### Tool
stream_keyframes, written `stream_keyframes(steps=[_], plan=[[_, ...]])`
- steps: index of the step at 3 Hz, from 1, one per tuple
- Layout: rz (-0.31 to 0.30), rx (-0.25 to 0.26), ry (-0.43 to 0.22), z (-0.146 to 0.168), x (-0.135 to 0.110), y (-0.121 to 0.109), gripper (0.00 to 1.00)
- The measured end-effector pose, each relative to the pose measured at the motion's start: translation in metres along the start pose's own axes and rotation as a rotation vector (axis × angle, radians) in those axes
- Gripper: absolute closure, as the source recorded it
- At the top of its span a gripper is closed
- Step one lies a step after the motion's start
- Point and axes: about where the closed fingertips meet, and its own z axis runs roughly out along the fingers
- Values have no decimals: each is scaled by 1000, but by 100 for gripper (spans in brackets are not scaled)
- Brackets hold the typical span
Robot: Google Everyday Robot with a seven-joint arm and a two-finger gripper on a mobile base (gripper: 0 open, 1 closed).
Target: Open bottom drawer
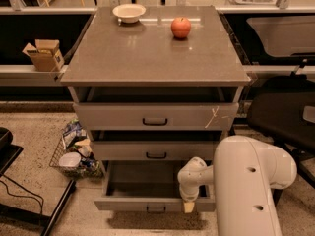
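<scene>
the white robot arm (251,191) fills the nearest ground at 5 o'clock, its broad casing rising from the lower edge. from it a rounded wrist reaches left toward 6 o'clock and turns downward, ending in the gripper (189,206), whose pale tip sits at the top edge of the bottom drawer's front panel, just right of the small black loop handle (155,209). whether the gripper is spread or closed is not readable here.

the bottom drawer (123,204) lies at 6 o'clock, pulled out toward the camera, with its plain grey inside showing behind the slim front.

above it the middle drawer (123,150) has a plain front and a black handle, with a dark gap over its top edge. higher again, near the centre, is the top drawer (113,116), the tallest front, with a whitish mark (214,116) at its right end.

at 8 o'clock, on the speckled floor (29,132) just beside the cabinet, stands a wire basket (60,156) of packets. at 3 o'clock there is a black chair (280,112).

the grey cabinet top (147,53) stretches toward 12 o'clock. a red apple (181,27) stands at its far side around 12 o'clock, and a pale bowl (129,12) at 11 o'clock, well apart from the apple. at 10 o'clock an open cardboard box (44,54) rests on a ledge.
</scene>
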Motion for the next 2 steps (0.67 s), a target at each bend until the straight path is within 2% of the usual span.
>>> stream_keyframes(steps=[1, 2], plan=[[0, 0, 0, 0, 0, 0, 0], [0, 0, 0, 0, 0, 0, 0]])
